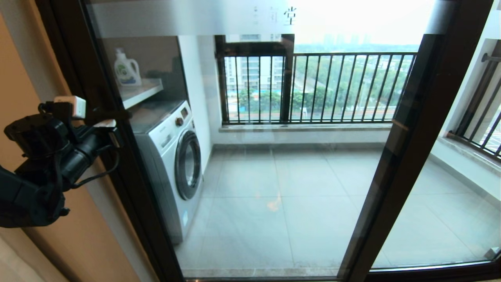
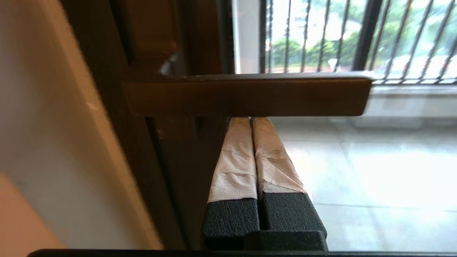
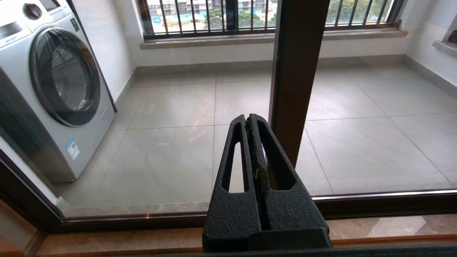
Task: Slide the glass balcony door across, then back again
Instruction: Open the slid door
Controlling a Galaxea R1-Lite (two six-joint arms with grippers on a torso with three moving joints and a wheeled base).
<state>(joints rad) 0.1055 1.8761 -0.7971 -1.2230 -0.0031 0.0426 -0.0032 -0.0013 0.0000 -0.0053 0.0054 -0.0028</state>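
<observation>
My left gripper [image 2: 251, 123], fingers pressed together, sits against the bar handle [image 2: 250, 94] of the glass balcony door [image 1: 254, 156], beside the frame edge; my right gripper [image 3: 250, 123] hangs clenched, empty.

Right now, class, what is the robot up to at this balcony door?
The left gripper is at the glass balcony door's bar handle, on the door's left upright. Its taped fingers are pressed together, tips against the handle, not clamped around it. The door sits at the left end beside the wall. The right gripper hangs shut, low before the glass, holding nothing. Behind the glass stands a washing machine.
</observation>
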